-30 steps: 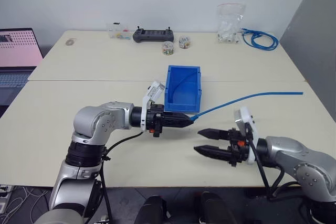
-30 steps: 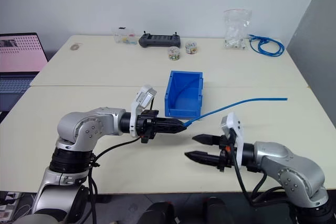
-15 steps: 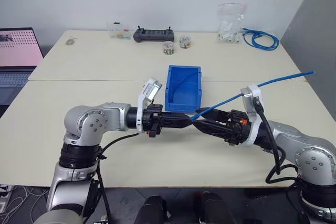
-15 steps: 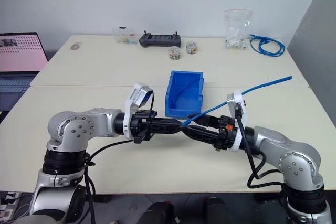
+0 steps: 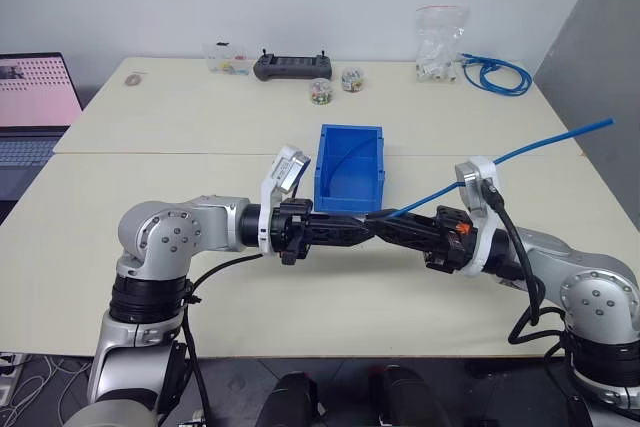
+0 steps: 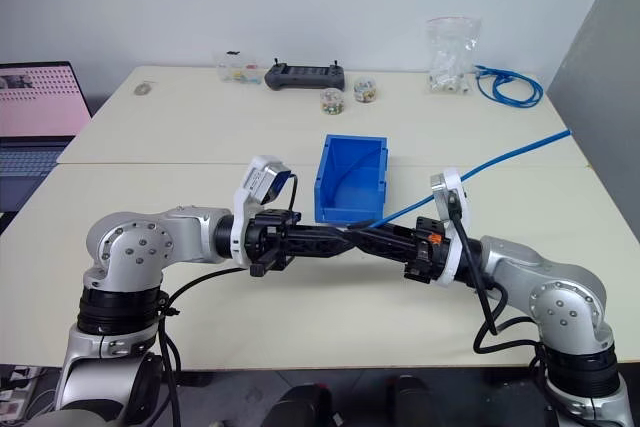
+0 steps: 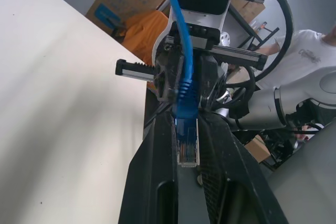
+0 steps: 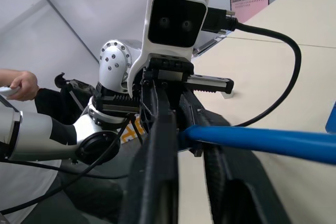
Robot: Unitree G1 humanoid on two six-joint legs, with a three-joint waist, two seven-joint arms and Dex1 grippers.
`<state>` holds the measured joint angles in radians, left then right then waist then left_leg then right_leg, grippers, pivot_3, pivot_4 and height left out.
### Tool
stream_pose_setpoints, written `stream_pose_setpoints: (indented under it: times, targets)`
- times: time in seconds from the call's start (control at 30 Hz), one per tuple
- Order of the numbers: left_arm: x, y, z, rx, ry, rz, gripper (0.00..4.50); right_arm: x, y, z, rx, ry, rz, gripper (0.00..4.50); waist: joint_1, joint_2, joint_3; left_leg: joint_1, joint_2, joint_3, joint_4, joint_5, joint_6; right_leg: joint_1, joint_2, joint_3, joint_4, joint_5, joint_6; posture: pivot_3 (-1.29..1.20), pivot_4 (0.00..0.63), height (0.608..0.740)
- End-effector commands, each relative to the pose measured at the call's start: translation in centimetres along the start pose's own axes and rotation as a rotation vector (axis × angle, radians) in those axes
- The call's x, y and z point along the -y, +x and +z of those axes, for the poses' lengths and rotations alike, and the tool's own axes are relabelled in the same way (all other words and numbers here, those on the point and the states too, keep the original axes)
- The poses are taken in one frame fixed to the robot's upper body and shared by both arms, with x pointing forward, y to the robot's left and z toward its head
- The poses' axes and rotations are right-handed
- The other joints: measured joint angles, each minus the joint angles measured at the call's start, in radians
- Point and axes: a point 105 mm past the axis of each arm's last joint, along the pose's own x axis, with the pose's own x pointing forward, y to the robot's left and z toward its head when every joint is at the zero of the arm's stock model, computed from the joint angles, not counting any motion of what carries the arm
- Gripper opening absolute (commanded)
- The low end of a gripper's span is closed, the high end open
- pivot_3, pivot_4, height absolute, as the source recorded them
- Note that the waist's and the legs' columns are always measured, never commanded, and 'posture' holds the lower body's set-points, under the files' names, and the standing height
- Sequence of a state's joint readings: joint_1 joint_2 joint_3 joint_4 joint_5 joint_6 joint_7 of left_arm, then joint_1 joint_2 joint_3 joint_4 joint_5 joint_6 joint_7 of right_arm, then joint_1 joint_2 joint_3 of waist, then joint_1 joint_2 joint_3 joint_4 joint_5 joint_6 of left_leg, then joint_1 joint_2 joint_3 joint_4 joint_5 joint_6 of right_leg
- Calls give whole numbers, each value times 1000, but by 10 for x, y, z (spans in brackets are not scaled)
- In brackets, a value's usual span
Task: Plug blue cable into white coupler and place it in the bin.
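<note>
The two grippers are meeting tip to tip in the air above the table (image 5: pixel 200 147), just in front of the bin (image 5: pixel 349 130). The left gripper (image 5: pixel 362 231) is pinching its fingers tight on the clear plug (image 7: pixel 188 148) at the end of the blue cable (image 5: pixel 520 152). The right gripper (image 5: pixel 392 226) is closing narrowly round the cable's blue boot directly behind that plug, as the left wrist view is showing. This is looking like a regrip or handover of the cable end, and to do it well one hand should be keeping its clamp until the other's hold is sure, so the plug is not drooping or twisting. Whichever hand is ending up with it should be gripping on the boot, leaving the plug's nose standing free of the fingers so it can enter the white coupler squarely. The cable's long axis is running across the robot's front: the plug is pointing toward the robot's left, along the left fingers toward that wrist. The strand is trailing away to the right, climbing in a shallow arc past the right wrist and out over the table's right side.
</note>
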<state>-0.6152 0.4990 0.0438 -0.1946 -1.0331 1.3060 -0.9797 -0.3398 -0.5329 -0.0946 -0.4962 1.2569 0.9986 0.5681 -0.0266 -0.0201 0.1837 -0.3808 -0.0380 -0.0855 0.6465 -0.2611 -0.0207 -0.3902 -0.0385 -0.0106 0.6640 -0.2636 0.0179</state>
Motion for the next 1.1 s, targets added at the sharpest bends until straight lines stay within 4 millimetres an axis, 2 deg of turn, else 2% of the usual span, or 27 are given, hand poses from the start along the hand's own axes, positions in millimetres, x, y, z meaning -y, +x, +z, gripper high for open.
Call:
stream_pose_setpoints:
  times: [0.03, 0.23, 0.3, 0.43, 0.67, 0.87, 1.1]
  targets:
    - [6, 0, 5, 14, 46, -16, 270, -12, 1, 4, -14, -14, 60, 122, 0, 0, 0, 0, 0, 0, 0, 0, 0, 0, 0, 0, 0, 0, 0, 0, 150, 740]
    - [8, 1, 9, 38, 76, -37, 270, -16, 1, 3, -27, -9, 81, 108, 0, 0, 0, 0, 0, 0, 0, 0, 0, 0, 0, 0, 0, 0, 1, 0, 150, 740]
    - [6, 1, 9, 40, 75, -29, 972, -16, 1, 3, -28, -7, 82, 108, 0, 0, 0, 0, 0, 0, 0, 0, 0, 0, 0, 0, 0, 0, 1, 0, 150, 740]
    - [6, 0, 9, 35, 71, -35, 1857, -14, 1, 2, -25, -8, 68, 91, 0, 0, 0, 0, 0, 0, 0, 0, 0, 0, 0, 0, 0, 0, 1, 0, 150, 740]
    - [11, -4, 7, 34, 86, -20, 3163, 8, -7, 1, -24, -19, -43, 89, 0, 0, 0, 0, 0, 0, 0, 0, 0, 0, 0, 0, -1, 0, 1, 0, 150, 740]
    - [16, -18, 6, 44, 138, 73, 4417, 35, -18, 4, -6, -39, -154, 89, 1, 0, 0, 0, 0, 1, -1, 0, 0, -1, 0, 0, 0, 0, 1, 0, 150, 740]
    - [-5, -48, -13, 112, 197, 436, 4500, 50, -27, 5, -3, -67, -224, 82, 0, 0, 0, 0, 1, 2, -1, 0, 0, -1, 0, 2, -1, 0, 0, 0, 150, 740]
